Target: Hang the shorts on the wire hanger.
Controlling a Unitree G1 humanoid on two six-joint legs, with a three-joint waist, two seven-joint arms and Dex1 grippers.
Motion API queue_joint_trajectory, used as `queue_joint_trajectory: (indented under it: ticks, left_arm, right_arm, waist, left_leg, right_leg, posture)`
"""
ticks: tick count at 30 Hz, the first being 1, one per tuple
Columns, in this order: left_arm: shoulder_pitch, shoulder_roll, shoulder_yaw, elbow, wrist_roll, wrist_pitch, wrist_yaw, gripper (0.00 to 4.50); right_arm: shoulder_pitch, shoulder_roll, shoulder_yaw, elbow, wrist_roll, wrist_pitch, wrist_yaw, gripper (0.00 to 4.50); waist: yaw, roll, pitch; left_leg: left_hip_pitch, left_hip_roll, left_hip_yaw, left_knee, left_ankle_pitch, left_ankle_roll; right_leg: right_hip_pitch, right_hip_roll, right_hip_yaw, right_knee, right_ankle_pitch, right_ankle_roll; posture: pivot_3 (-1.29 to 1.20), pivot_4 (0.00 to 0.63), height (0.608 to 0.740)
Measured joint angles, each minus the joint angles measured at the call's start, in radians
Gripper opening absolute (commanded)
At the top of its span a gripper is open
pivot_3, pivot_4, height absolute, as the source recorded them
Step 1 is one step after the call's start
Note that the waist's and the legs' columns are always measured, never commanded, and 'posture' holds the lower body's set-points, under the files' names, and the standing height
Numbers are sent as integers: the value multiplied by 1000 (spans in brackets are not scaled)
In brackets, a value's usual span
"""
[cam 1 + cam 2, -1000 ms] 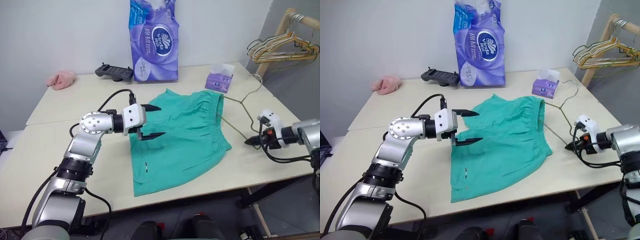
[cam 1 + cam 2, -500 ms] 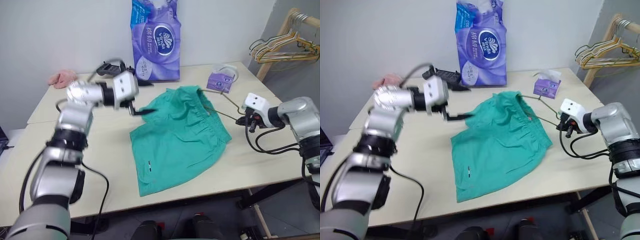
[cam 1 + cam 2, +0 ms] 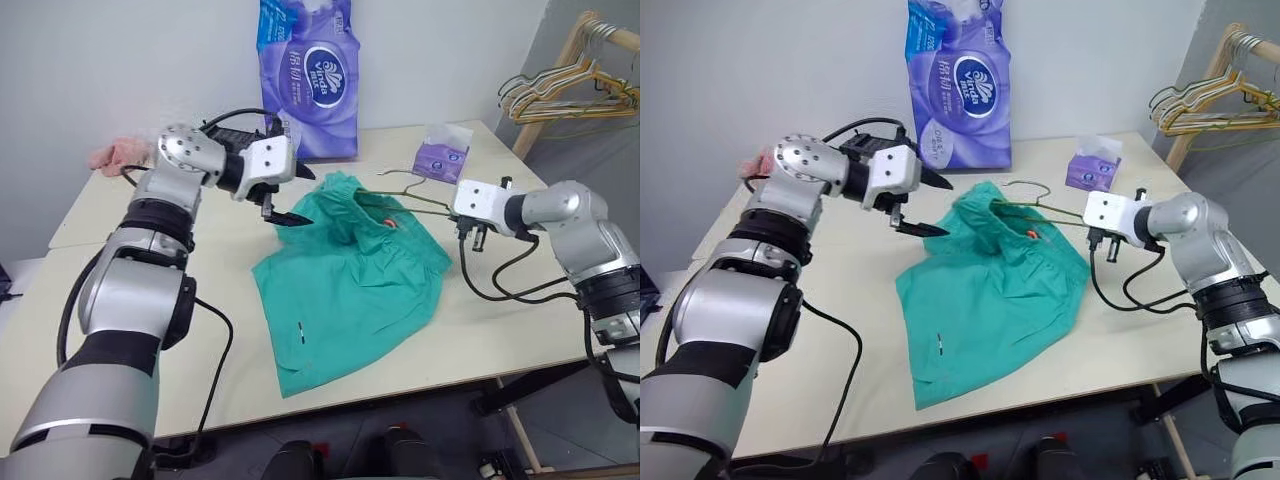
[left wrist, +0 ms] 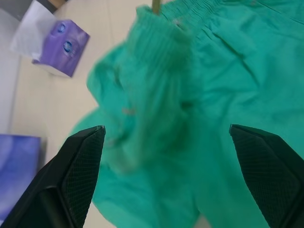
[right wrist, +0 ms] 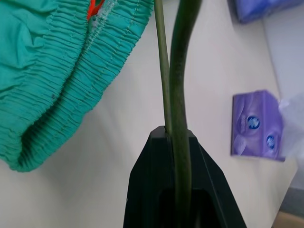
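Right wrist view: right gripper (image 5: 178, 142) pressed together on the wire hanger (image 5: 164, 71), thin olive wire running straight out from between its black fingers. Gathered waistband of the teal shorts (image 5: 61, 71) sits just beside the wire, out ahead of the fingertips, with an orange tag at the band's edge. Purple tissue box (image 5: 256, 126) lies on the table off to the other side of the wire.

Right eye view: hanger's far end goes into the raised, bunched waistband of the shorts (image 3: 990, 280), its curved hook (image 3: 1025, 185) sticking up behind the fabric. Rest of the shorts lies flat on the beige table (image 3: 820, 340), trailing toward the near edge.

Left gripper (image 3: 930, 205) spread wide, holding nothing, fingertips just beside the waistband edge opposite the right gripper; contact with the fabric unclear. Left wrist view: bunched waistband (image 4: 156, 71) sits ahead, between the two spread fingers (image 4: 78, 171).
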Motion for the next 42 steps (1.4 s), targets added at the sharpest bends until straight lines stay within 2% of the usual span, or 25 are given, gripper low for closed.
queue_joint_trajectory:
  ticks: [5,9,14,17,29,30,37,38,42]
  left_arm:
    - [-14,-57,-16,10,54,-56,73,4467]
    - [-14,-57,-49,20,128,-72,148,4467]
    - [-14,-37,-121,49,259,-77,325,4467]
    - [-14,-38,-125,68,287,-73,380,3906]
    - [-19,-40,-114,87,292,-73,383,133]
    - [-19,-41,-116,87,297,-79,374,3]
    - [-19,-40,-113,87,297,-89,374,2]
    - [-19,-41,-113,87,297,-91,373,2]
    - [-15,-71,-113,86,294,-94,372,2]
  right_arm:
    - [0,11,0,-122,-3,83,6,0]
    - [-2,24,0,-179,-2,171,8,0]
    - [-23,21,0,-230,-4,214,11,0]
    - [-23,21,0,-237,-3,221,11,0]
    - [-27,34,0,-252,-6,243,5,0]
    - [-34,32,-2,-252,-12,243,3,0]
    - [-39,29,-8,-263,-16,251,28,0]
    - [-36,23,-11,-276,-9,259,42,498]
    - [-32,21,-22,-355,42,279,93,1740]
  waist:
    - [-2,0,0]
    - [-10,0,0]
    - [-20,0,0]
    - [-21,0,0]
    - [-21,-1,0]
    - [-21,-1,0]
    - [-21,-2,-2]
    - [-21,-2,-2]
    - [-21,-3,-3]
  left_leg:
    - [-5,-1,1,8,0,0]
    - [-2,-1,1,9,-2,4]
    - [0,-1,1,8,-2,4]
    - [0,-1,2,9,-2,4]
    - [0,-1,3,9,-2,4]
    - [0,-1,3,9,-2,4]
    - [1,-1,3,9,-2,4]
    - [0,-1,3,9,-2,4]
    - [1,-1,3,9,-2,4]
  right_leg:
    - [-4,-1,1,6,1,1]
    - [-3,0,1,9,2,0]
    - [-1,0,1,10,2,0]
    - [-1,0,1,10,2,0]
    - [-1,0,1,10,2,0]
    - [-1,0,0,10,2,0]
    - [-1,0,0,10,2,0]
    - [-1,0,0,10,2,0]
    - [-1,0,0,10,2,0]
  posture:
    - [-73,0,740]
    - [-80,0,740]
    - [-84,0,740]
    - [-83,0,740]
    - [-77,0,740]
    - [-77,0,740]
    - [-81,0,740]
    - [-81,0,740]
    - [-81,5,740]
